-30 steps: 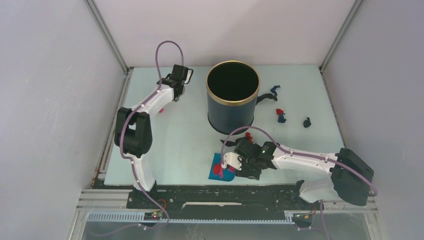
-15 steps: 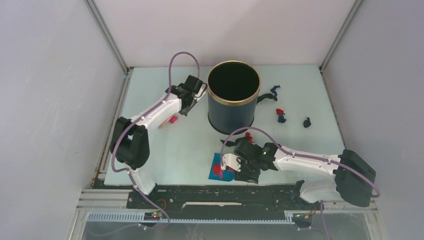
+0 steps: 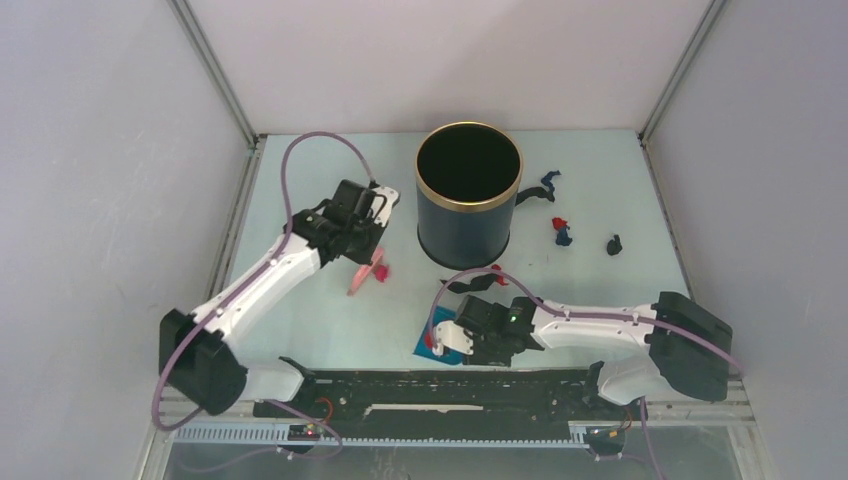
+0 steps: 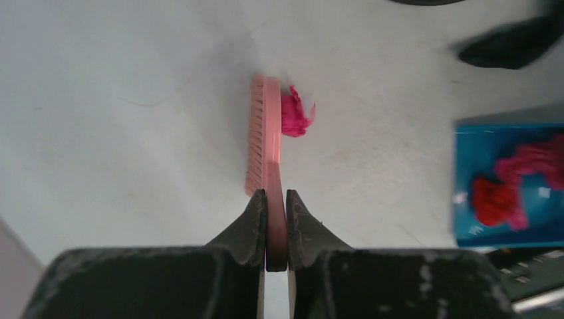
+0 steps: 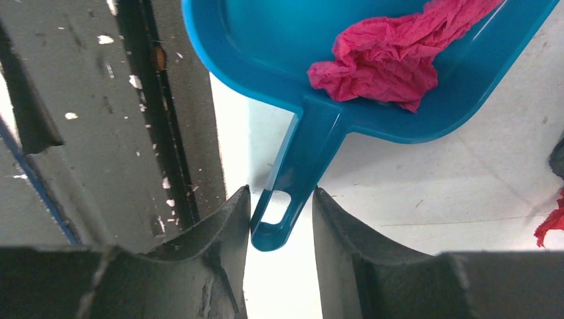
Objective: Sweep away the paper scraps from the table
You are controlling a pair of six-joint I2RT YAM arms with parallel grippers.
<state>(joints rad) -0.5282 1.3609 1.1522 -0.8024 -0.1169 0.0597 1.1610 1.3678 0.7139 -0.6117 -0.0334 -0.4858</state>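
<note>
My left gripper [image 3: 362, 243] [image 4: 276, 194] is shut on the handle of a pink hand brush [image 4: 265, 136] [image 3: 360, 277], which is held at a slant, its handle well above the table [image 3: 300, 195]. A magenta paper scrap [image 4: 294, 114] [image 3: 381, 270] touches the brush's back. My right gripper [image 3: 460, 336] [image 5: 279, 196] is open around the handle end of the blue dustpan [image 5: 266, 40] [image 3: 430, 343]; the handle touches only the left finger. Crumpled magenta paper [image 5: 392, 53] lies in the pan. Loose scraps lie at the far right: dark blue [image 3: 549, 181], red and blue [image 3: 561, 231], black [image 3: 613, 244]. A red one [image 3: 495, 270] lies near the bin.
A tall black bin with a gold rim [image 3: 467, 195] stands at the middle back. A black scrap [image 3: 455, 286] lies just in front of it. The black railed strip [image 3: 450, 385] runs along the front edge, right beside the dustpan. Grey walls close in three sides.
My left arm has swung from the far left corner toward the near middle, carrying the brush and pushing the magenta scrap along. My right gripper and dustpan have shifted slightly nearer and left.
</note>
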